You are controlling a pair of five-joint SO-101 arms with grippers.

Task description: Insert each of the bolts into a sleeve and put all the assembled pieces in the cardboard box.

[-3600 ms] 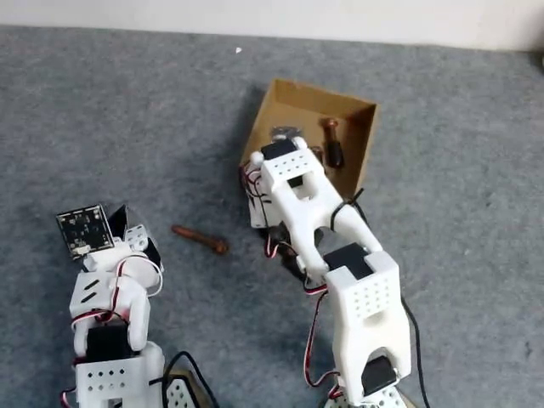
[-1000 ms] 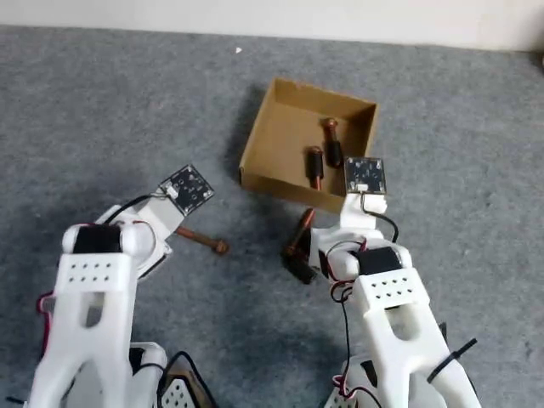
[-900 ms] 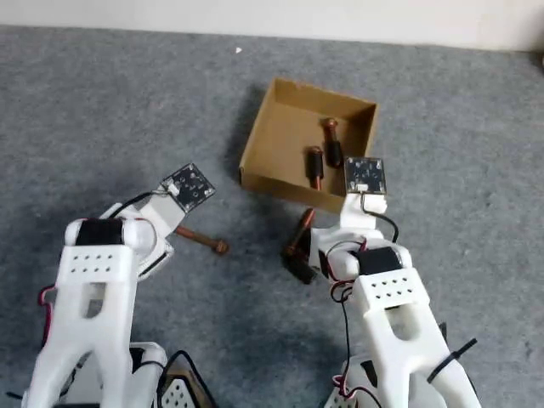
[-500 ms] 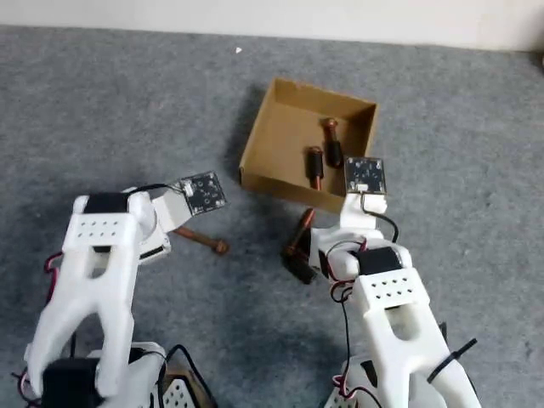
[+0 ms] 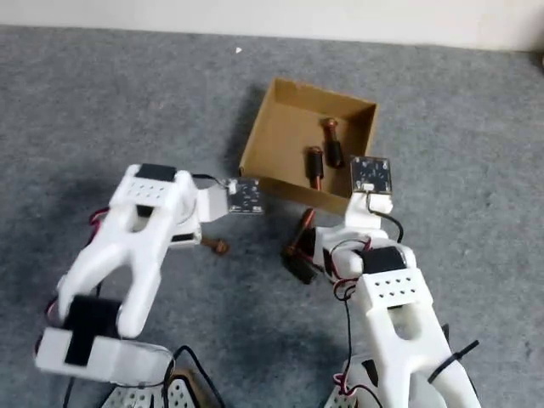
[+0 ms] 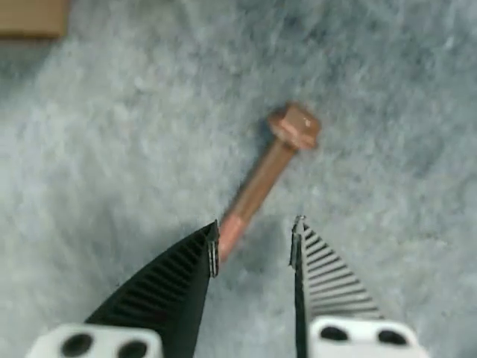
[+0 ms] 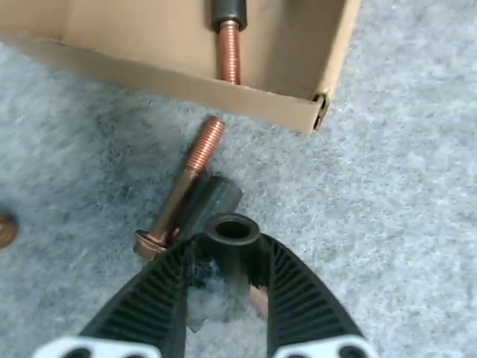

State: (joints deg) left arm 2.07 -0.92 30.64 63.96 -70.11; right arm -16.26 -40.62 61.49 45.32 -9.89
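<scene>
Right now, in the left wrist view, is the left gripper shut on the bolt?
No: the left gripper is open, jaws apart, and the bolt lies free on the carpet.

Nothing legible appears in any view: no words, numbers, labels or signs. In the high view, the left-arm circuit board [image 5: 244,195], just left of the frame's middle, and the right-arm circuit board [image 5: 371,175], right of the middle, carry tiny pale marks that are too small to make out. The outer wall of the cardboard box [image 5: 280,187], in the upper middle of the frame, shows plain brown card.
</scene>
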